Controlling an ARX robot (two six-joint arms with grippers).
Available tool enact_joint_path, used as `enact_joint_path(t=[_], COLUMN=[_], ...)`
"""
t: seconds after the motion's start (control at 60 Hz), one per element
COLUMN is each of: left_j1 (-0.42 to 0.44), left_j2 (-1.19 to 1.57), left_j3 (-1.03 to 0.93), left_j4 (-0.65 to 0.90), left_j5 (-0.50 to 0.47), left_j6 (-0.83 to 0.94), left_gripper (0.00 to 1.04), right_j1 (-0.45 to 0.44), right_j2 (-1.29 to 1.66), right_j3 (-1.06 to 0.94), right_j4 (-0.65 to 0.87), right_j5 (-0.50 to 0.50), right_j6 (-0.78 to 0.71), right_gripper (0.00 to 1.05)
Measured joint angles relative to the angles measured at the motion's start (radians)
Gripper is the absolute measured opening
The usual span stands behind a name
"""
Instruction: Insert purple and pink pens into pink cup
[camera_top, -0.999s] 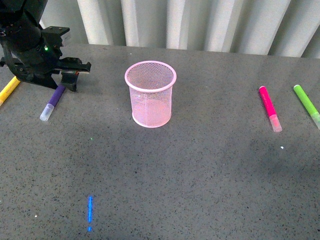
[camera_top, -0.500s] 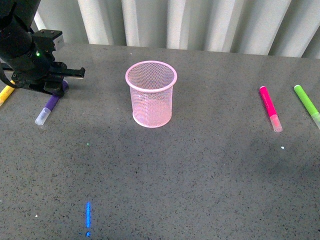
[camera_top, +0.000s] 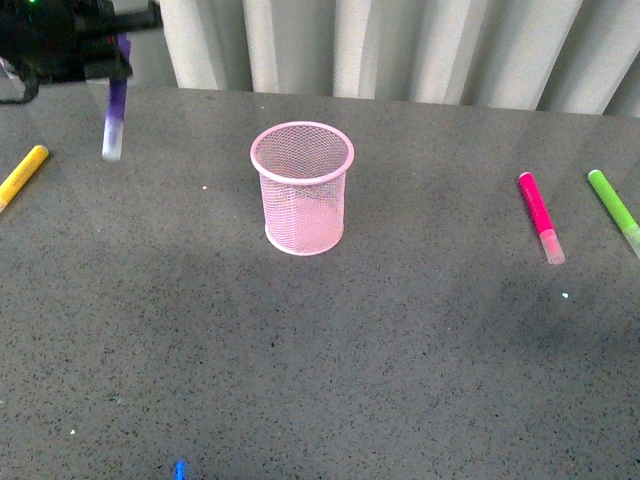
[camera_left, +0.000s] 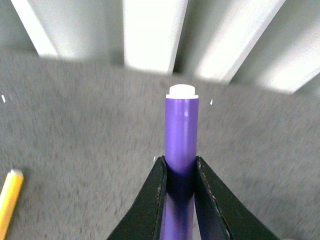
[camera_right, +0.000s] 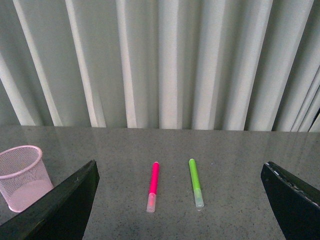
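Observation:
My left gripper (camera_top: 112, 62) is at the far left top of the front view, shut on the purple pen (camera_top: 115, 112), which hangs cap down, lifted off the table. In the left wrist view the purple pen (camera_left: 181, 135) is clamped between the black fingers (camera_left: 150, 200). The pink cup (camera_top: 301, 187) stands upright mid-table, to the right of the held pen; it also shows in the right wrist view (camera_right: 22, 177). The pink pen (camera_top: 538, 215) lies flat at the right; it shows in the right wrist view (camera_right: 153, 185). My right gripper (camera_right: 180, 200) is open and empty, held level and back from it.
A yellow marker (camera_top: 22, 175) lies at the left edge of the table; it also shows in the left wrist view (camera_left: 9, 200). A lime green marker (camera_top: 614, 210) lies beside the pink pen at the right edge. A pleated curtain (camera_top: 400, 50) backs the grey table (camera_top: 320, 340).
My left gripper has closed on the purple pen and lifted it off the table, up and away from the yellow marker. The pen now hangs cap down. Cup and other markers have not moved.

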Motion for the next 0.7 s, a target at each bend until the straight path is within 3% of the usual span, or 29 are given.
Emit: enact_joint_path(t=[0.117,0.233,0.35,0.5,0.699], left_j1=[-0.069,-0.224,-0.353,-0.471,-0.493], left_j2=[-0.092,-0.125,-0.074,0.049,0.148], left_j3=[-0.148,-0.311,-0.364,-0.364,-0.329], left_j4=[0.319,0.697,0.910,1.060,1.065], left_j5=[-0.073,-0.187,-0.291,-0.394,-0.430], left_j6=[-0.019,-0.030,-0.011,0.025,0.025], left_gripper=[0.12,0.12,0.12,0.12,0.12], right_j1=[0.000,0.000,0.000,0.000,0.000], right_j2=[0.000,0.000,0.000,0.000,0.000], right_j3=[0.000,0.000,0.000,0.000,0.000], right_j4=[0.000,0.000,0.000,0.000,0.000], right_j5=[0.000,0.000,0.000,0.000,0.000], right_j6=[0.000,0.000,0.000,0.000,0.000], right_gripper=[0.98,0.98,0.98,0.98,0.98])
